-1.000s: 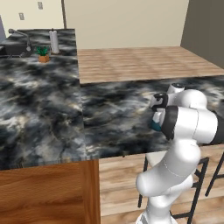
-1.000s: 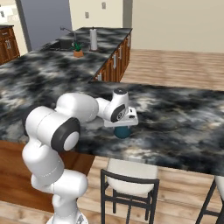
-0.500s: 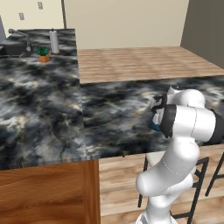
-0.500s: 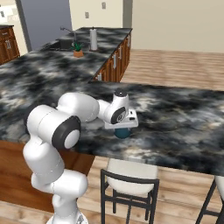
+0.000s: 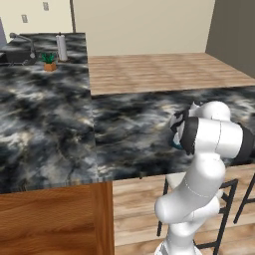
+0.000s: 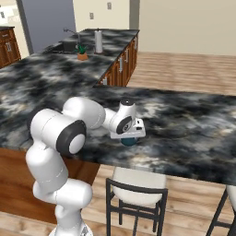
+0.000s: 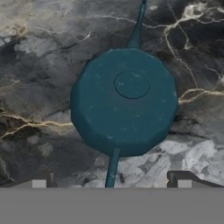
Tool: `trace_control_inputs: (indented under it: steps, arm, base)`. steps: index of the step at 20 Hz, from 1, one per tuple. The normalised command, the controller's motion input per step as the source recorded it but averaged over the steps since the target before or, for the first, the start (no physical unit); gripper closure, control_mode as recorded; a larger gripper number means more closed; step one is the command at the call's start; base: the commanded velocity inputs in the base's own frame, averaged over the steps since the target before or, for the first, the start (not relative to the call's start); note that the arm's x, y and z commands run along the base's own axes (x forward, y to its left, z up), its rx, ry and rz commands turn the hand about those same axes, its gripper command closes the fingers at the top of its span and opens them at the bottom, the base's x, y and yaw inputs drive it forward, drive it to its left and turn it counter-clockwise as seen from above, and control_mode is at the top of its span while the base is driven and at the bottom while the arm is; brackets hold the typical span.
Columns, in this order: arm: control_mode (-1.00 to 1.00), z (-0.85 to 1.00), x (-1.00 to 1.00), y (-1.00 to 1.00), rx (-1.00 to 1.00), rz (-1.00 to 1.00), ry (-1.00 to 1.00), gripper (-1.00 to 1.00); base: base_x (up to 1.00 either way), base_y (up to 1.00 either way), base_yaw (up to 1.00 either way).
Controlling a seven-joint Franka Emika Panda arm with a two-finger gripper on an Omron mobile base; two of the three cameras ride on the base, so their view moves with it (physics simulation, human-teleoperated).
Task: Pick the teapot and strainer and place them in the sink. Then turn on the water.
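The wide-open hand [image 7: 111,181] is being held directly above the squat teal-blue teapot [image 7: 124,101], apparently for grasping; its spout is pointing toward twelve o'clock.

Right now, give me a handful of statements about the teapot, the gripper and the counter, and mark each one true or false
1. The teapot sits on the dark marble counter. True.
2. The gripper is shut on the teapot. False: the jaws stand open, with both fingertips clear of the pot in the hand view.
3. The hand camera looks straight down on the teapot's round lid. True.
4. The teapot is already in the sink. False: it is on the near counter, under the gripper; the sink is far off at the back.
5. A small potted plant stands near the sink. True.
6. The teapot is red. False: it is teal-blue.
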Motion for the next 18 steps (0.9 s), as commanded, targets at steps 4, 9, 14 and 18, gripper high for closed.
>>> trace_control_inputs:
  steps: [4,9,14,18]
  arm:
    - [-1.00,-0.14,0.00,0.00,0.00,0.00,0.00,-1.00]
    - [-1.00,-0.11,0.00,0.00,0.00,0.00,0.00,-1.00]
    - [-1.00,-0.11,0.00,0.00,0.00,0.00,0.00,-1.00]
    - [-1.00,-0.09,0.00,0.00,0.00,0.00,0.00,-1.00]
  base:
    - [0.00,0.00,0.00]
    - [0.00,0.00,0.00]
    - [0.00,0.00,0.00]
    - [0.00,0.00,0.00]
